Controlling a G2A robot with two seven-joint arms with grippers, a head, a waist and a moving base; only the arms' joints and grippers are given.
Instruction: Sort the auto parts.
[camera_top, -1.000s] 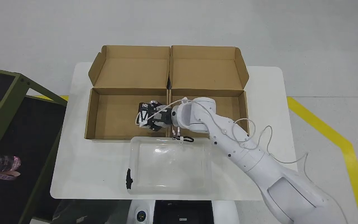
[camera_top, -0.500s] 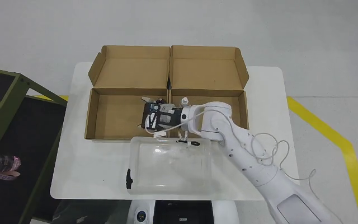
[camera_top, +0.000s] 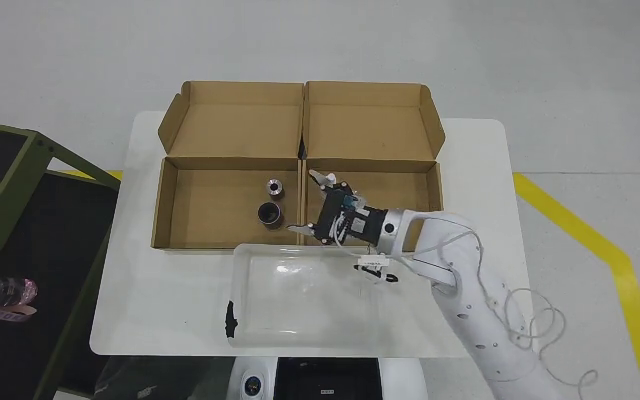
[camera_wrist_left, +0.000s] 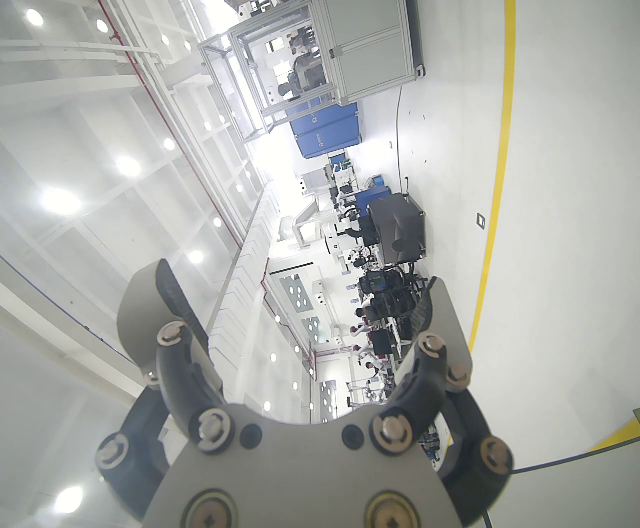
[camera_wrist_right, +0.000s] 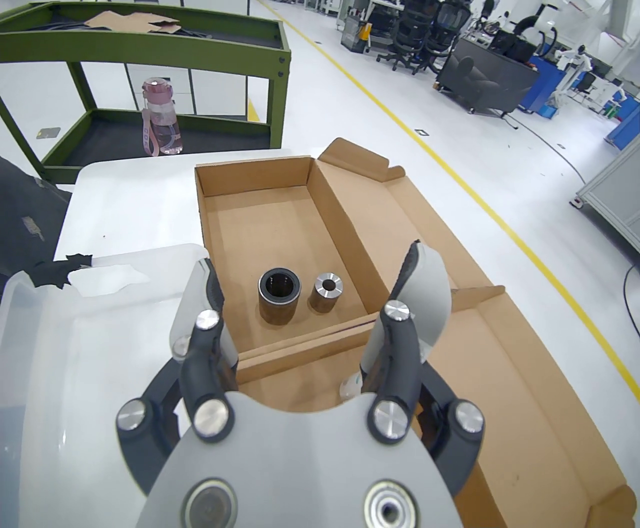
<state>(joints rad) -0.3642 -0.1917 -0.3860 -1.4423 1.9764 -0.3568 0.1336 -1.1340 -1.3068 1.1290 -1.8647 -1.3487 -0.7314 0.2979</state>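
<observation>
The right end effector (camera_top: 310, 203), spread wide, is hovering beside a silver cylinder (camera_top: 272, 186) and a dark cylinder (camera_top: 268, 212) standing in the left box (camera_top: 200, 205).

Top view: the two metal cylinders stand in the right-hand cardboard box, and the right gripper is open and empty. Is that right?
Not quite. The dark cylinder and the silver cylinder stand in the left-hand cardboard box, as the top view shows. The right gripper is open and empty, as stated.
</observation>
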